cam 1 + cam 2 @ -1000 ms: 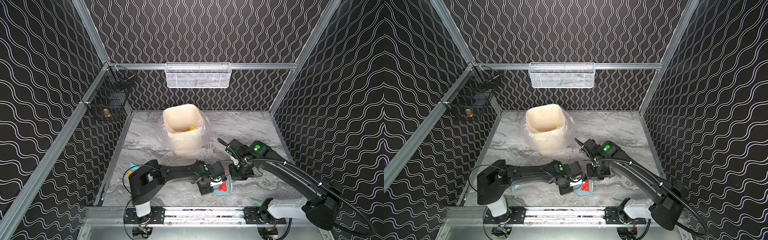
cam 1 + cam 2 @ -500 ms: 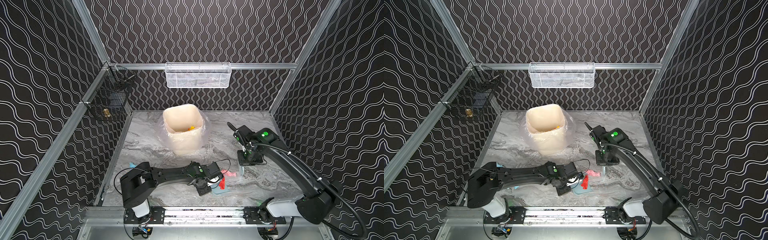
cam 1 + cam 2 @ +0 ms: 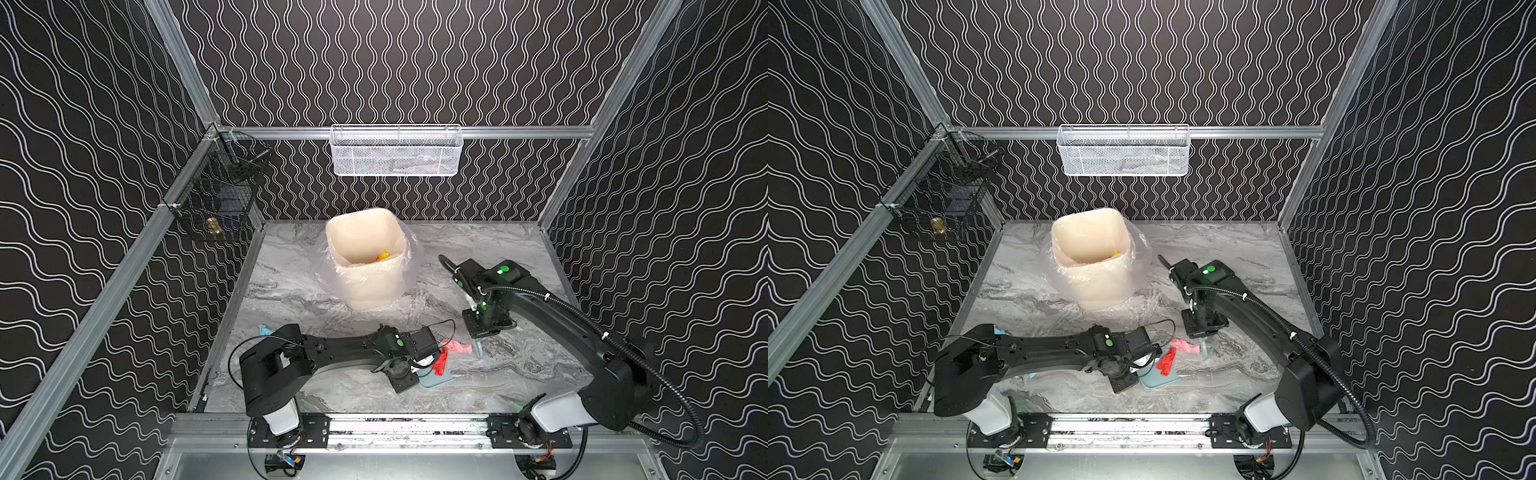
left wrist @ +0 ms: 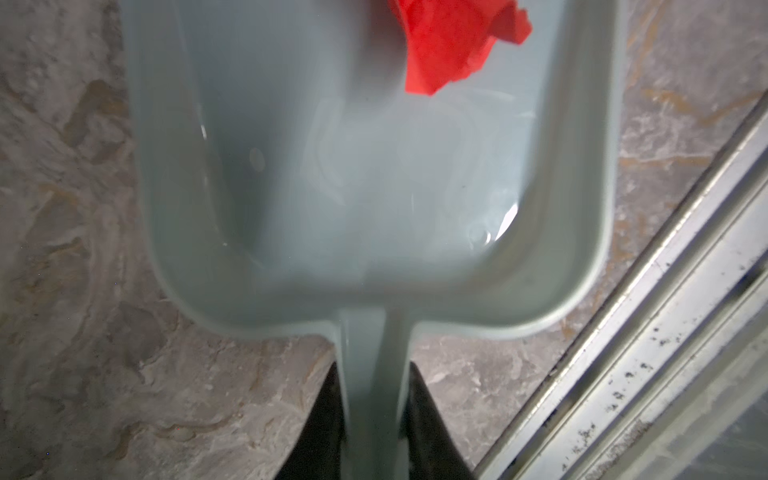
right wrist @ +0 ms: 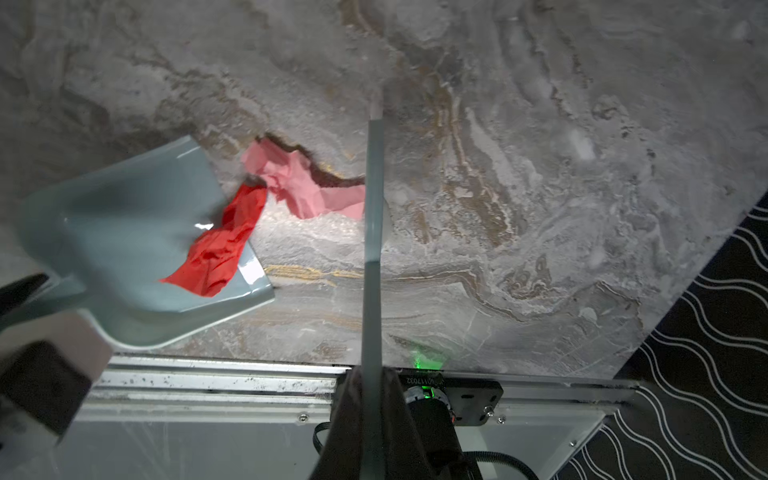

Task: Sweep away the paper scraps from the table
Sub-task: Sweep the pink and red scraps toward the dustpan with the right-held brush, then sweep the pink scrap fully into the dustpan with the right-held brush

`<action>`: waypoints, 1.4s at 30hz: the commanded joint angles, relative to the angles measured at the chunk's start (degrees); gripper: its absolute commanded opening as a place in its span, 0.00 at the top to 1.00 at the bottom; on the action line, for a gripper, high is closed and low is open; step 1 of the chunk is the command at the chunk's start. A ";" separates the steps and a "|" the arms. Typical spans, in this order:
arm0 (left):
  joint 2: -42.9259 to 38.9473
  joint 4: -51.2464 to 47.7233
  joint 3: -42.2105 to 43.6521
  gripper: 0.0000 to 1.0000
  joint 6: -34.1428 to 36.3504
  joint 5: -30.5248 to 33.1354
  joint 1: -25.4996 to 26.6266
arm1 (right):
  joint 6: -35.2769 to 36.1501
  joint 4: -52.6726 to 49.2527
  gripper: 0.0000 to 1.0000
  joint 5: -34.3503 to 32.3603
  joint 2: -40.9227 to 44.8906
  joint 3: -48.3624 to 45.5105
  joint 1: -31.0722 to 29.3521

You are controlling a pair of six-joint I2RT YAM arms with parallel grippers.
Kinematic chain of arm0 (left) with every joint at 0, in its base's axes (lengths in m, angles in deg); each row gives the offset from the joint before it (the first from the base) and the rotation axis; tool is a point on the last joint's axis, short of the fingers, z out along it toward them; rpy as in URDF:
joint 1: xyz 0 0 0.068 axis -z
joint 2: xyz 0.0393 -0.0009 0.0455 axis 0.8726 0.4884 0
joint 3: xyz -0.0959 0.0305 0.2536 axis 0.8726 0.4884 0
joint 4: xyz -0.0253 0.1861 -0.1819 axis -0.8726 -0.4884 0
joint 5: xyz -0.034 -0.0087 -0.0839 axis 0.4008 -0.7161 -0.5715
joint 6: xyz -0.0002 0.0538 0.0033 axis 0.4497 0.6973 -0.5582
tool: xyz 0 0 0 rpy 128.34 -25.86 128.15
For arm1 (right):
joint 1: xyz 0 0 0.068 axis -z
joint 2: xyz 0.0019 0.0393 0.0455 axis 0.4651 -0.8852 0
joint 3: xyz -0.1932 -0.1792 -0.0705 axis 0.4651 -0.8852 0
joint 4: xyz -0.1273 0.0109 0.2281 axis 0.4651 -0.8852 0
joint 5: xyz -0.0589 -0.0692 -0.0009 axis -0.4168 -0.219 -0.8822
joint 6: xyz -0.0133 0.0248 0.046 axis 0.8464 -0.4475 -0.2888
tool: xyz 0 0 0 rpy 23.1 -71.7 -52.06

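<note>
My left gripper (image 4: 374, 374) is shut on the handle of the pale blue dustpan (image 4: 374, 187), which lies on the table (image 3: 332, 390) near the front rail. A red paper scrap (image 5: 220, 249) rests on the dustpan's lip. A pink scrap (image 5: 303, 183) lies just outside the lip, touching the red one. My right gripper (image 5: 372, 374) is shut on the pale blue brush (image 5: 374, 208), seen edge-on, standing against the pink scrap's far side. In both top views a light blue scrap (image 3: 264, 330) lies behind the left arm's base.
A cream bin (image 3: 365, 257) lined with clear plastic stands at the back middle, with yellow and orange scraps (image 3: 383, 256) inside. A white mesh basket (image 3: 395, 151) hangs on the back wall and a black wire basket (image 3: 216, 199) on the left rail.
The right arm pulled the brush back from the dustpan. The left arm and dustpan shifted slightly left.
</note>
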 commanded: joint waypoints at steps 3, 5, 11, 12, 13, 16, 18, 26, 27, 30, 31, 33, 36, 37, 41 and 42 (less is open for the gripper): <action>-0.17 0.80 0.42 0.99 0.90 0.52 -1.45 | 0.98 0.59 1.00 4.33 -0.89 -0.50 -5.35; 0.40 1.00 0.16 0.99 1.53 0.50 -1.90 | 0.66 0.91 1.00 6.04 -1.43 0.10 -7.24; 1.27 3.00 0.22 0.99 2.11 0.07 -2.52 | -0.60 3.14 1.00 10.43 -2.43 2.65 -11.89; 1.42 3.29 0.33 0.99 2.08 0.06 -2.60 | -0.74 3.63 1.00 11.15 -2.66 2.94 -12.44; 1.53 3.54 0.51 0.99 2.14 0.06 -2.60 | -0.89 3.94 1.00 11.90 -2.87 3.23 -13.05; 1.66 4.35 0.76 0.99 1.99 -0.04 -2.69 | -1.37 4.02 1.00 13.10 -2.93 3.54 -14.00; 1.44 4.84 1.02 0.99 2.01 0.06 -2.69 | -1.95 2.96 1.00 12.61 -2.22 3.19 -14.02; -0.86 8.42 3.50 0.99 2.19 1.06 -2.69 | -2.85 -2.79 1.00 8.52 3.61 1.76 -8.13; -1.33 9.06 3.89 0.99 2.25 1.24 -2.76 | -2.68 -2.81 1.00 8.52 4.59 1.85 -6.73; -2.20 10.34 4.61 0.99 2.38 1.96 -2.75 | -1.81 -3.15 1.00 9.13 6.63 2.11 -2.82; -2.49 10.81 4.84 0.99 2.48 1.99 -2.78 | -1.44 -3.19 1.00 9.11 7.08 2.12 -1.78; -2.88 11.70 5.22 0.99 2.39 1.98 -2.78 | -0.79 -3.13 1.00 9.25 7.83 1.95 -0.14; -2.08 12.13 5.33 0.99 2.30 1.25 -3.13 | -0.21 -1.94 1.00 8.08 8.12 0.75 0.83; -1.68 12.17 5.39 0.99 2.29 1.26 -3.15 | -0.10 -1.45 1.00 7.47 7.79 0.22 0.90; -0.96 12.84 5.61 0.99 2.12 0.51 -3.13 | 0.18 0.88 1.00 7.37 4.28 1.28 0.98; -0.69 12.82 5.52 0.99 2.13 0.41 -3.13 | 0.25 1.72 1.00 7.30 3.26 2.01 0.94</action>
